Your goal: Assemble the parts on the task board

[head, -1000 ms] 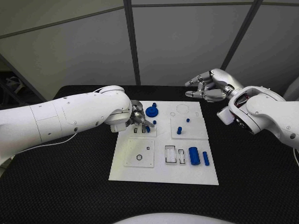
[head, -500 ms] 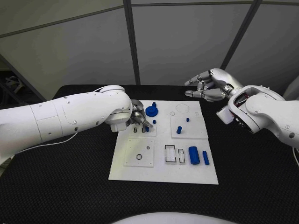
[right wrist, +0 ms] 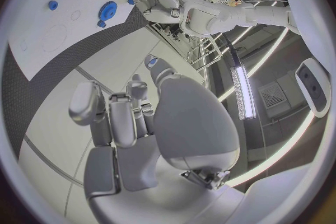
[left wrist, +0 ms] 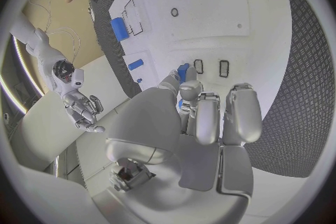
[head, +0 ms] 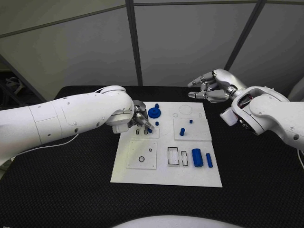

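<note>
Two hands over a black table [head: 56, 190]; your left hand [head: 140, 118] works at the board [head: 166, 178].

Left hand sits low over the board's upper-left plate, fingers [left wrist: 208, 117] drawn close together; in the left wrist view a small blue part [left wrist: 182, 73] shows at the fingertips, just beside two dark slots, but you cannot tell whether it is pinched or only touched. Blue gear [head: 155, 113] lies just beside that hand. Two small blue pegs [head: 182, 132] stand on the upper-right plate; a blue cylinder [head: 197, 157] and a thinner pin [head: 209, 160] lie lower right. Right hand [head: 210, 89] hangs beyond the board's far edge, fingers curled in, nothing in them.
</note>
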`<state>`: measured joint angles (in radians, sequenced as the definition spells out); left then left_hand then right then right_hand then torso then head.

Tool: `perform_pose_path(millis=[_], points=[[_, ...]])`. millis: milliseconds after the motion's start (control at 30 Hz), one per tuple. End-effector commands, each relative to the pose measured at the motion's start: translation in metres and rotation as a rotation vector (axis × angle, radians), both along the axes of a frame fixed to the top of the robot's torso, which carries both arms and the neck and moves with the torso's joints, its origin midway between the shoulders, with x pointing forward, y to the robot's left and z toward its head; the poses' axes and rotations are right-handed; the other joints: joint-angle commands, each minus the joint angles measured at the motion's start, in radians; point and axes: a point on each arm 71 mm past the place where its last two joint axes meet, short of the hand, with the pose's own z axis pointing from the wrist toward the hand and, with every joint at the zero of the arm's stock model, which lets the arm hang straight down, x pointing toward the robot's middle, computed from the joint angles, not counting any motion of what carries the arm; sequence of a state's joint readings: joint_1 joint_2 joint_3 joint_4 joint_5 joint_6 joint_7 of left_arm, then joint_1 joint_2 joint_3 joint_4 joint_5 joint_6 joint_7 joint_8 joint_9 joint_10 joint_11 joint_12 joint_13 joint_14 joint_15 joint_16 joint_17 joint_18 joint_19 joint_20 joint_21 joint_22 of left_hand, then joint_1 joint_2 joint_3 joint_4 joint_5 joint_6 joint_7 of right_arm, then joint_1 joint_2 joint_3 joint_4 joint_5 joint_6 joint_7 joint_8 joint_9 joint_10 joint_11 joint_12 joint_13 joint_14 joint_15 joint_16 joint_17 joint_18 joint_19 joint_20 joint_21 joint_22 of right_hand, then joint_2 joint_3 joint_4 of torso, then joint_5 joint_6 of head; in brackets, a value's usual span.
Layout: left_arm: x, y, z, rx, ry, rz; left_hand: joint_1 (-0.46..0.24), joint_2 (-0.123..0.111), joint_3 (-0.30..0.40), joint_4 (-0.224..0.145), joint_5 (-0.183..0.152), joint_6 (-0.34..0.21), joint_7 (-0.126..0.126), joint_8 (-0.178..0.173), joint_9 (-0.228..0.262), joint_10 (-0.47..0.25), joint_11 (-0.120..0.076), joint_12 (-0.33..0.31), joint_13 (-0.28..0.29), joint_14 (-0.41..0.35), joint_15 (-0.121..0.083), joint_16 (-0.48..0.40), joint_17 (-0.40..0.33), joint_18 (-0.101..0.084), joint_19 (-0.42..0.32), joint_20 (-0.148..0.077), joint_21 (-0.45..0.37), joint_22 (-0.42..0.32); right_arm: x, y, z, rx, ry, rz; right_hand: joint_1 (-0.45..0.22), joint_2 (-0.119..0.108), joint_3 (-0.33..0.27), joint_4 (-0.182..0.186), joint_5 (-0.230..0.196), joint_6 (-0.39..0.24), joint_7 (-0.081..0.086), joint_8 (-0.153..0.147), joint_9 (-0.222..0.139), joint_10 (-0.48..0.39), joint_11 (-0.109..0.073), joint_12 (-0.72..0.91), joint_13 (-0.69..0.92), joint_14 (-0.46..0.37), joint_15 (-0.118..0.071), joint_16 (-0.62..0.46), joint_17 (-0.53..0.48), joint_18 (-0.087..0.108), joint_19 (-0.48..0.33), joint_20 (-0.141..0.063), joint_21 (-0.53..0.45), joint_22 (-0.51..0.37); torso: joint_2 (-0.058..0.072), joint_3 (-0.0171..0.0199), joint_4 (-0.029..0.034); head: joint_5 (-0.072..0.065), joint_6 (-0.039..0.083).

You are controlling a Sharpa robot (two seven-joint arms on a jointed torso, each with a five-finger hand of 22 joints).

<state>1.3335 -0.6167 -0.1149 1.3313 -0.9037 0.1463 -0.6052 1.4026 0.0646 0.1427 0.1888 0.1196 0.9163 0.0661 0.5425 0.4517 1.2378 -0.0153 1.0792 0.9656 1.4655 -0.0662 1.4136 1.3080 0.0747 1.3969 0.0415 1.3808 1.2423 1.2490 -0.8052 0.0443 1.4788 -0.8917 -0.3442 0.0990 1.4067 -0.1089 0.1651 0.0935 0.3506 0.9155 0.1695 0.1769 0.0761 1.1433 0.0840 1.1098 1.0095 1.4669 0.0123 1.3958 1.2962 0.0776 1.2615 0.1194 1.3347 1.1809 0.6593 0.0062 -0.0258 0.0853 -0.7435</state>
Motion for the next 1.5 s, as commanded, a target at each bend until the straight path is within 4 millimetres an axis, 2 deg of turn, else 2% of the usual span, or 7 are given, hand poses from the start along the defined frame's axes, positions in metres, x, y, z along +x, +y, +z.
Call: perform_pose_path(millis=[33, 67, 100, 200, 400, 633, 1500], points=[[-0.002, 0.001, 0.0, -0.035, 0.009, 0.01, -0.062, -0.063, 0.249, -0.113, 0.003, -0.004, 0.006, 0.01, 0.013, 0.003, 0.004, -0.009, -0.008, 0.054, 0.004, -0.005, 0.073, -0.003, -0.002, -0.003, 0.002, 0.004, 0.0, 0.001, 0.001, -0.005, -0.002, 0.007, -0.004, 0.007, 0.001, 0.004, 0.007, 0.0, -0.002, 0.006, -0.001, -0.004, -0.004, -0.003, -0.001, 0.025, -0.006, -0.003, -0.001, 0.015, -0.008, -0.001, -0.004, -0.001, 0.001, -0.0005, 0.0009, 0.002, 0.0], [-0.002, 0.003, 0.0, -0.043, 0.01, 0.016, -0.075, -0.083, 0.299, -0.125, 0.007, -0.006, 0.003, 0.015, 0.018, 0.004, 0.002, -0.011, -0.011, 0.054, -0.003, -0.006, 0.073, -0.005, -0.002, 0.004, 0.001, 0.004, 0.0, 0.001, 0.001, -0.006, -0.001, 0.007, -0.003, 0.007, 0.001, 0.003, 0.009, 0.0, -0.002, 0.006, -0.002, -0.003, -0.004, -0.002, 0.0, 0.025, -0.006, -0.004, -0.002, 0.015, -0.008, -0.001, -0.004, -0.002, 0.001, -0.0005, 0.0012, 0.002, 0.0], [-0.003, 0.004, 0.0, -0.06, 0.011, 0.028, -0.124, -0.118, 0.395, -0.136, 0.007, -0.007, 0.002, 0.028, 0.03, 0.006, 0.006, -0.016, -0.017, 0.054, 0.001, -0.006, 0.074, -0.004, -0.002, 0.001, 0.001, 0.006, 0.0, 0.001, 0.001, -0.006, -0.001, 0.006, -0.003, 0.007, 0.001, 0.003, 0.009, 0.0, -0.002, 0.006, -0.002, -0.003, -0.004, -0.002, 0.0, 0.025, -0.006, -0.004, -0.002, 0.015, -0.008, -0.001, -0.004, -0.002, 0.0, -0.0003, 0.0016, 0.002, -0.001], [-0.004, 0.008, 0.001, -0.087, 0.003, 0.043, -0.158, -0.151, 0.48, -0.167, 0.03, -0.008, 0.002, 0.046, 0.045, 0.009, 0.003, -0.022, -0.024, 0.054, -0.002, -0.006, 0.075, -0.004, -0.001, 0.001, 0.001, 0.01, 0.001, 0.0, 0.001, -0.007, 0.0, 0.004, -0.003, 0.007, 0.001, 0.003, 0.009, 0.0, -0.002, 0.006, -0.002, -0.003, -0.004, -0.002, 0.0, 0.025, -0.006, -0.004, -0.002, 0.015, -0.008, -0.001, -0.004, -0.002, 0.0, 0.0, 0.0021, 0.003, -0.002], [-0.007, 0.015, 0.004, -0.124, -0.028, 0.077, -0.217, -0.186, 0.575, -0.203, 0.063, -0.008, -0.003, 0.074, 0.068, 0.024, 0.002, -0.017, -0.02, 0.055, -0.006, -0.006, 0.077, -0.007, 0.004, 0.0, 0.005, 0.021, 0.002, -0.001, 0.0, -0.009, 0.0, 0.001, -0.003, 0.006, 0.001, 0.004, 0.009, 0.0, -0.002, 0.006, -0.002, -0.003, -0.004, -0.002, 0.0, 0.025, -0.006, -0.005, -0.002, 0.016, -0.009, -0.001, -0.005, -0.003, 0.0, 0.0003, 0.0029, 0.007, -0.002], [-0.011, 0.022, 0.007, -0.158, -0.075, 0.114, -0.247, -0.203, 0.618, -0.227, 0.12, -0.002, -0.007, 0.092, 0.081, 0.037, -0.002, -0.011, -0.016, 0.055, -0.009, -0.006, 0.078, -0.01, 0.014, -0.003, 0.016, 0.04, 0.002, -0.002, 0.0, -0.009, 0.001, -0.001, -0.003, 0.006, 0.001, 0.004, 0.009, 0.0, -0.002, 0.006, -0.002, -0.003, -0.004, -0.002, 0.0, 0.025, -0.006, -0.005, -0.002, 0.016, -0.009, -0.001, -0.005, -0.003, 0.0, 0.0004, 0.0011, 0.013, -0.002], [-0.017, 0.018, -0.006, -0.021, -0.141, 0.066, -0.27, -0.21, 0.648, -0.243, 0.132, 0.002, -0.011, 0.106, 0.09, 0.047, -0.006, -0.009, -0.018, 0.055, -0.012, -0.006, 0.079, -0.011, 0.02, -0.007, 0.021, 0.05, 0.002, -0.001, 0.0, -0.009, -0.001, 0.001, -0.005, 0.005, 0.0, 0.005, 0.01, 0.0, -0.002, 0.006, -0.002, -0.007, -0.004, -0.008, -0.006, 0.023, -0.006, -0.012, -0.012, 0.018, -0.018, -0.001, -0.014, -0.016, 0.002, -0.0008, 0.0, 0.014, -0.01]])
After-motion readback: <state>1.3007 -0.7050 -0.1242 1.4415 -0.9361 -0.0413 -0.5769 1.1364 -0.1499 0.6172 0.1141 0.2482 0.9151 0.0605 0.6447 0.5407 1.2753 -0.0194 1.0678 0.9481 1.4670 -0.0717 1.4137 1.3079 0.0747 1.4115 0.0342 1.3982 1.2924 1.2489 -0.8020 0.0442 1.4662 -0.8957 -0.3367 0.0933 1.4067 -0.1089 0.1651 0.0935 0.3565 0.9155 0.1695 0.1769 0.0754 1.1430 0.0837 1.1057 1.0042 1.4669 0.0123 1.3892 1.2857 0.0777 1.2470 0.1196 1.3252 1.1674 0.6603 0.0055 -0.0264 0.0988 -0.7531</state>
